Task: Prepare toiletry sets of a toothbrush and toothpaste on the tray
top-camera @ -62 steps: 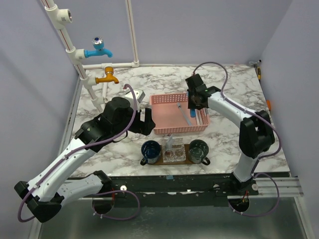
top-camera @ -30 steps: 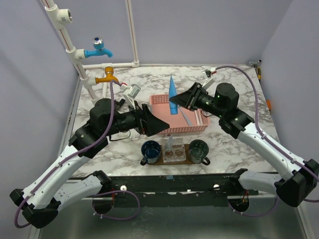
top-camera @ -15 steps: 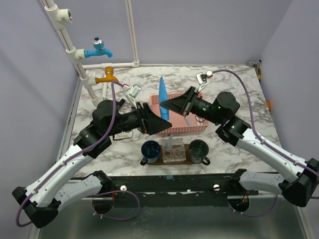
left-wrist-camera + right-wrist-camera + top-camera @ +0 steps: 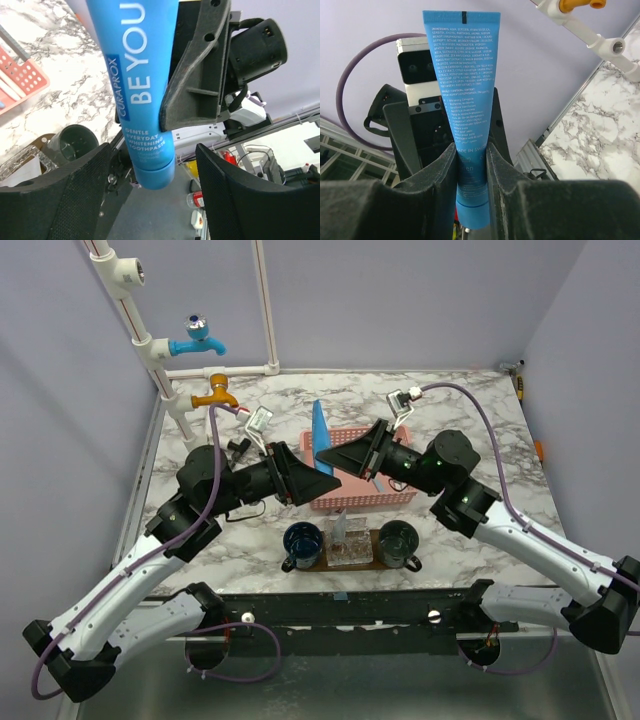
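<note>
Blue toothpaste tube (image 4: pixel 319 426), printed in white and fitted with a blue cap, is clenched in the right pincer (image 4: pixel 322 452). It is held in the air over the left part of the pink slotted basket (image 4: pixel 357 502), clear of the tabletop (image 4: pixel 470 420). In the right wrist view both fingers (image 4: pixel 444 170) press against the tube's lower body just above the cap, and the flat crimped end stands at the top of the picture. The left pincer (image 4: pixel 330 482) faces the right one from the opposite side and is released. In the left wrist view its two padded fingers (image 4: pixel 75 190) stand apart on either side of the cap end, with a gap showing on each side of the tube. The tray (image 4: pixel 327 565), a dark brown wooden board, lies on the marbled tabletop between the basket and the arm bases, well apart from the tube. It carries a dark blue cup (image 4: pixel 302 540) at its left end, a dark green cup (image 4: pixel 398 540) at its right end and a clear glass holder (image 4: pixel 346 548) between them. Thin light-coloured sticks lie inside the basket.
</note>
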`<state>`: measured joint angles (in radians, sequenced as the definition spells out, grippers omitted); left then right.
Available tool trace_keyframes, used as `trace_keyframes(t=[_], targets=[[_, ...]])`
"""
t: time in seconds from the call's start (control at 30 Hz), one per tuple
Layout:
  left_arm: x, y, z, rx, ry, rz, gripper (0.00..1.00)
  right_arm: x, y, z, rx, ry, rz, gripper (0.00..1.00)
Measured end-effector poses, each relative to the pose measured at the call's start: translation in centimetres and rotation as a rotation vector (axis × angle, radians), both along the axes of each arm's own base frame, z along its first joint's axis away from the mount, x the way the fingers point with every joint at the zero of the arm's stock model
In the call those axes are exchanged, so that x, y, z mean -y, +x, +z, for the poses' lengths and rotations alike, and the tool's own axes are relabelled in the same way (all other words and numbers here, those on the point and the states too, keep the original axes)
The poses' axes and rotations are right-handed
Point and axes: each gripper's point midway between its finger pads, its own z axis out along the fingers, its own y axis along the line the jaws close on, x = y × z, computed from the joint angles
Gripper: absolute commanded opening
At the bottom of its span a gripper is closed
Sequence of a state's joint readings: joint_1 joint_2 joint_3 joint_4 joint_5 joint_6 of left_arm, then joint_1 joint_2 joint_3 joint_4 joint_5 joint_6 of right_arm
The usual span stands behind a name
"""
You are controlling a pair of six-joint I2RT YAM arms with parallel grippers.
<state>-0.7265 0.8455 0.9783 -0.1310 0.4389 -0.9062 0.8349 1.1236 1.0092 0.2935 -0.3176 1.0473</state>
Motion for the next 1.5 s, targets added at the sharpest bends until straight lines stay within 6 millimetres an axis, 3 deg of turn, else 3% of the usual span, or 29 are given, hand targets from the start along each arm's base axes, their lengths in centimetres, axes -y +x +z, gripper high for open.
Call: trace_keyframes(t=[0.27,0.5,0.7,0.83,1.2,1.5], targets=[[-0.1,-0.1,1.2,0.017,-0.052,0.002,0.5,-0.2,-0.4,-0.5,-0.008,-0.004,0.001,0.27],[-0.1,0.0,0.7,0.001,-0.052,0.005,0.31,-0.2,-0.6,-0.4,-0.007,0.004,-0.008,0.27],[-0.2,-0.1,0.6,-0.001,-0.058,0.006,0.01,-0.3,-0.8,-0.4,-0.004,0.011,-0.01,0.34],[-0.2,-0.2,0.6,0.003,-0.058,0.005,0.0,-0.3,-0.9,-0.3,-0.003,0.012,-0.013,0.46],[-0.7,-0.4,-1.1,0.019,0.018,0.006,0.0,0.2,0.2,-0.9,0.037,-0.105,-0.086,0.56],[-1.9,-1.0,-6.7,0.001,0.245,-0.01,0.0,1.8,0.8,0.7,0.11,-0.237,-0.16,0.59]])
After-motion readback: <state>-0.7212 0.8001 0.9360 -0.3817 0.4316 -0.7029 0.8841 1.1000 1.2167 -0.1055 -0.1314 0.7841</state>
